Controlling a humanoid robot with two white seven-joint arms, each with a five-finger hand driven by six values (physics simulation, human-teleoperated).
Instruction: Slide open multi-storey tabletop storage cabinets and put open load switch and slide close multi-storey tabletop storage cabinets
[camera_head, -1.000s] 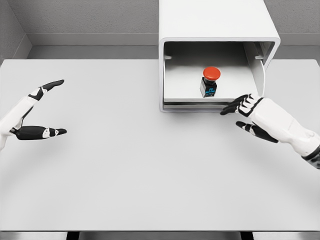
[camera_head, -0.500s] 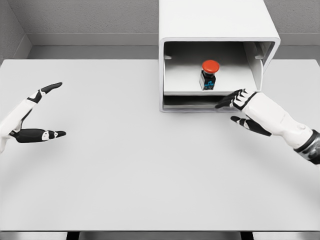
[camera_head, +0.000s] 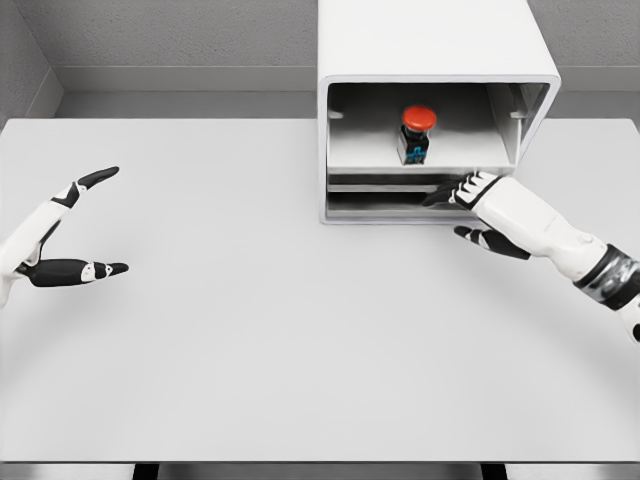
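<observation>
A white storage cabinet (camera_head: 430, 40) stands at the table's far edge, right of the middle, its front open. Inside it, a white drawer tray (camera_head: 370, 160) is pushed most of the way in. A load switch (camera_head: 416, 134) with a red round cap and a dark body stands upright on the tray. My right hand (camera_head: 458, 208) reaches in from the right, its extended fingers (camera_head: 445, 194) pressed against the tray's front edge, holding nothing. My left hand (camera_head: 95, 225) hovers over the table at the far left, thumb and fingers spread, holding nothing.
The white table (camera_head: 280, 330) spreads out in front of the cabinet. A grey wall runs behind the table's far edge. A lower slot (camera_head: 375, 205) of the cabinet shows under the tray.
The drawer tray with the switch has slid back into the cabinet. My right hand followed it forward, staying against its front edge. The left hand barely moved.
</observation>
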